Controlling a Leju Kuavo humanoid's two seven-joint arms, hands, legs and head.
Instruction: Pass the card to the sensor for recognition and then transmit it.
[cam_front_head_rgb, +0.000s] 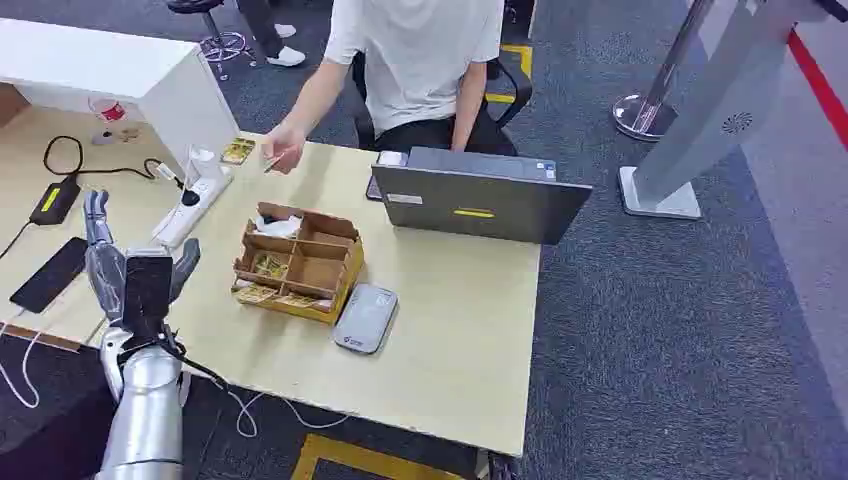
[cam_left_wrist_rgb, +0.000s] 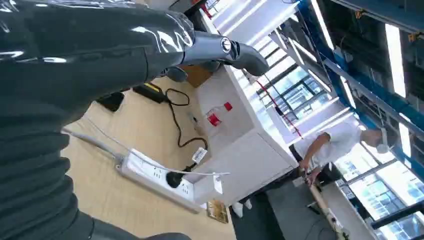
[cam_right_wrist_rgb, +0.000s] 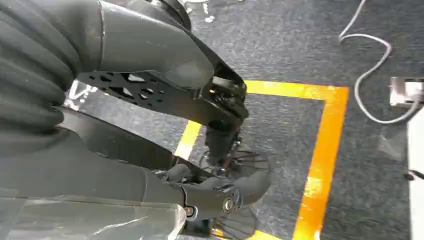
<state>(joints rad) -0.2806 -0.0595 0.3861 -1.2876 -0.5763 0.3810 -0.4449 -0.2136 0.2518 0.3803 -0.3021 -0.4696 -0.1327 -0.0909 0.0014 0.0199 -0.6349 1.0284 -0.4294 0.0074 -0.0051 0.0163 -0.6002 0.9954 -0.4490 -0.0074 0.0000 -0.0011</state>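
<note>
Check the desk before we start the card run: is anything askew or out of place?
Slightly. The organizer sits skewed to the table edge, and the grey sensor beside it lies tilted. The power strip lies diagonally with cables trailing. Nothing looks spilled or damaged.

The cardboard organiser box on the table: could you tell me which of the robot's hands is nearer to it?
Left. The left hand is raised over the table beside the cardboard box; the right hand hangs over the carpeted floor.
</note>
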